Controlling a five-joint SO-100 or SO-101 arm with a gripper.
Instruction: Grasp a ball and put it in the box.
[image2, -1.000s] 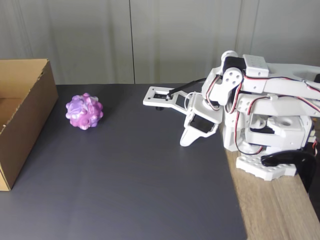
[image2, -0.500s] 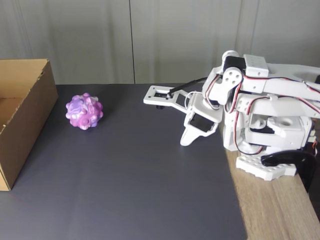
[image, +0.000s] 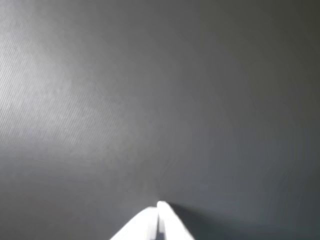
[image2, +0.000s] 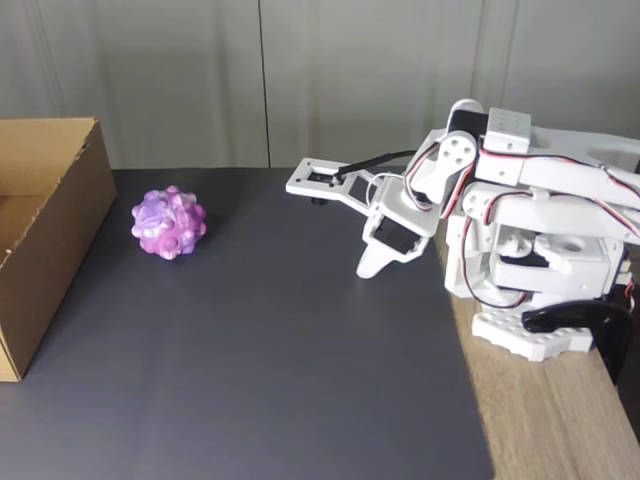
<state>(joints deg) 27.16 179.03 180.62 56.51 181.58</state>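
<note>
We see the arm folded low by the mat's (image2: 280, 380) right edge, its gripper (image2: 368, 268) closed and empty, tips pointing nearly level; the ball (image2: 168, 222) sits near the box (image2: 62, 215).

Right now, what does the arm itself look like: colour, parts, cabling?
The arm is white 3D-printed plastic with blocky joint housings, black servo bodies and red, black and white cables looping between joints. Its gripper has plain white tapering fingers. A black clamp sits at the base.

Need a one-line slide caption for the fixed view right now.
Claw shut above the dark mat, ball resting untouched beside the cardboard box.
</note>
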